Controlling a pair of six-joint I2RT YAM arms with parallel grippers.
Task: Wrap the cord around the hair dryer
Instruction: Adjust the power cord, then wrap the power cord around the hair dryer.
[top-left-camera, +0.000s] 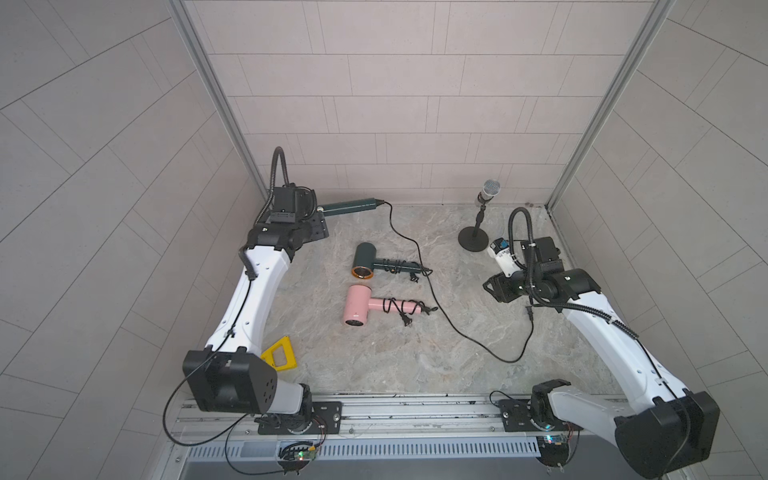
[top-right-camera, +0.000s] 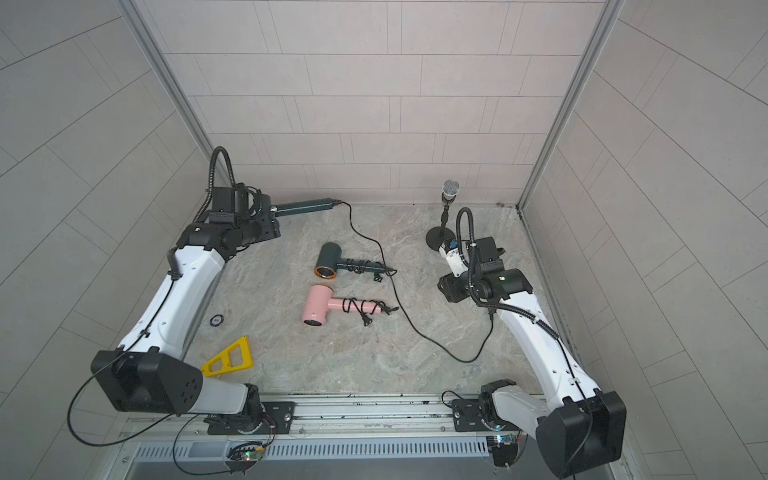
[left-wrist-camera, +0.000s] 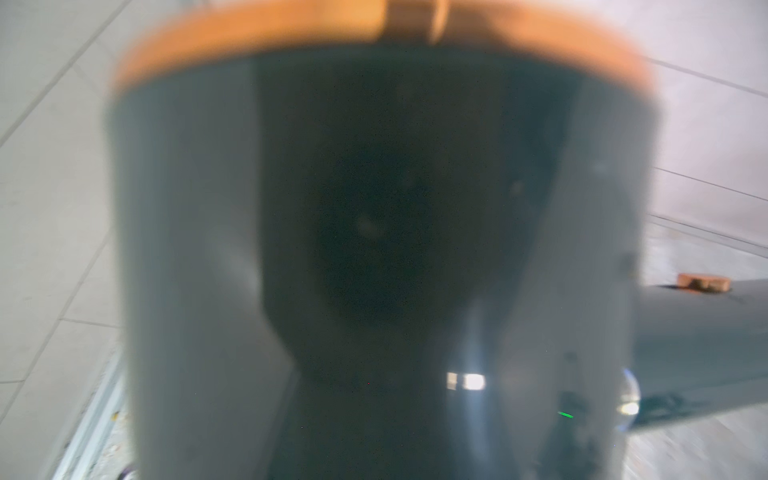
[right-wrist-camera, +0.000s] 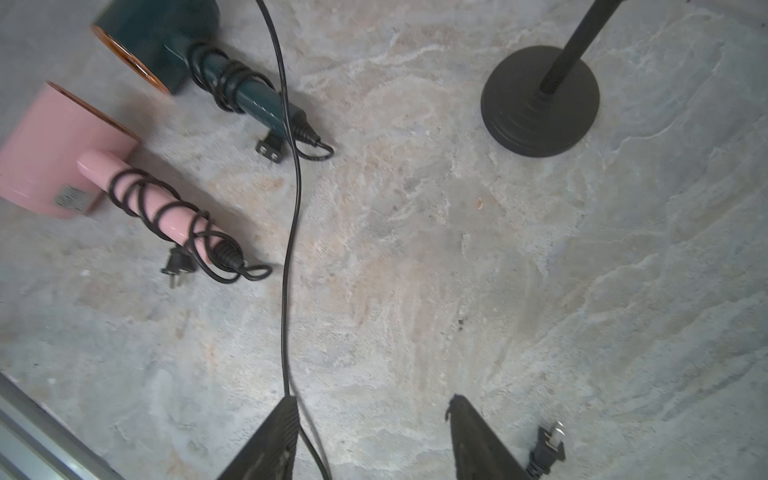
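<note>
At the back left, my left gripper (top-left-camera: 319, 211) is shut on a dark green hair dryer (top-left-camera: 353, 206), held above the table with its handle pointing right. In the left wrist view the hair dryer's blurred body and orange ring (left-wrist-camera: 374, 208) fill the picture and hide the jaws. Its black cord (top-left-camera: 436, 299) hangs from the handle end, crosses the table, loops at the front right and ends in a plug (top-left-camera: 529, 312). My right gripper (right-wrist-camera: 372, 399) stands open high over the table. The cord (right-wrist-camera: 291, 232) passes beside one finger and the plug (right-wrist-camera: 547, 444) lies outside the other.
Two more hair dryers lie mid-table with cords wound round their handles, one dark green (top-left-camera: 374, 266) and one pink (top-left-camera: 374, 307). A microphone on a round-based stand (top-left-camera: 473, 239) is at the back right. A yellow triangle (top-left-camera: 280, 353) lies front left by the left arm.
</note>
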